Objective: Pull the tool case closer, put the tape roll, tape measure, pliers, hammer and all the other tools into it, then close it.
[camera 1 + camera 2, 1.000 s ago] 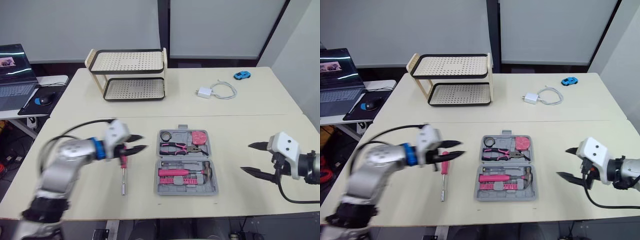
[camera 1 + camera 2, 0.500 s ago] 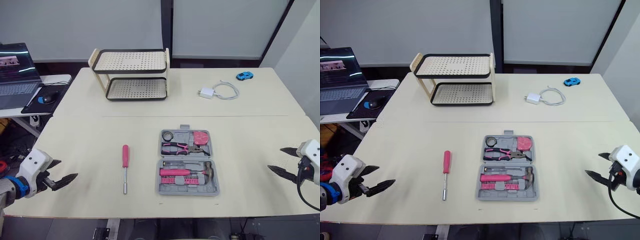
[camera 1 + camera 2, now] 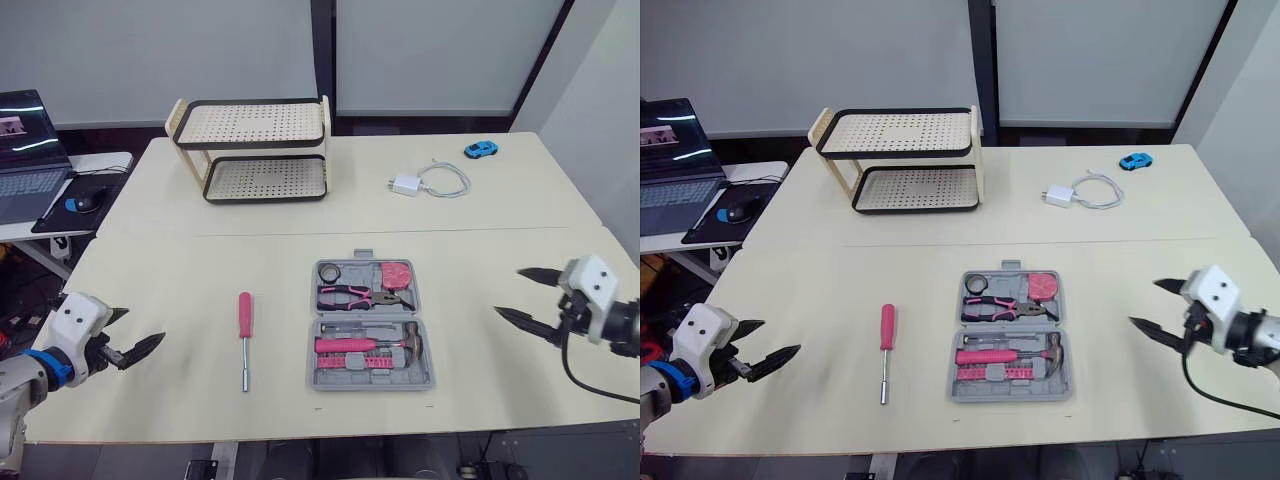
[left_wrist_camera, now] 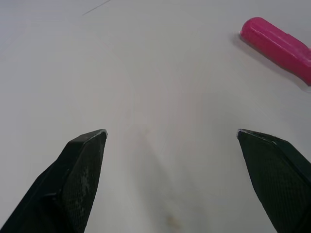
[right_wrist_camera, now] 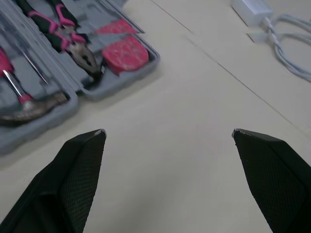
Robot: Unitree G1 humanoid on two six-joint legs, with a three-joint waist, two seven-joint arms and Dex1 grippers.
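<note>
While the pink-handled screwdriver (image 3: 244, 340) lay loose on the table (image 3: 200, 270) just left of the open tool case (image 3: 370, 380), its long axis ran near to far, handle at the far end. Well apart to its left, the left gripper (image 3: 140, 328) hovered spread wide and empty, the nearer arm. Right of the case, the right gripper (image 3: 508, 292) hung equally agape, holding nothing.

Two pincers above the table: the left pincer (image 3: 140, 327) and the right pincer (image 3: 507, 291). Between them sits one tool case (image 3: 372, 384) holding one tape roll (image 3: 331, 270), one tape measure (image 3: 397, 273), one pair of pliers (image 3: 360, 297) and one hammer (image 3: 385, 345). One screwdriver (image 3: 244, 325) lies nearer the left pincer. Beyond both: one rack (image 3: 255, 150), one charger (image 3: 405, 185), one toy car (image 3: 481, 150), one laptop (image 3: 28, 150), one mouse (image 3: 75, 203).
</note>
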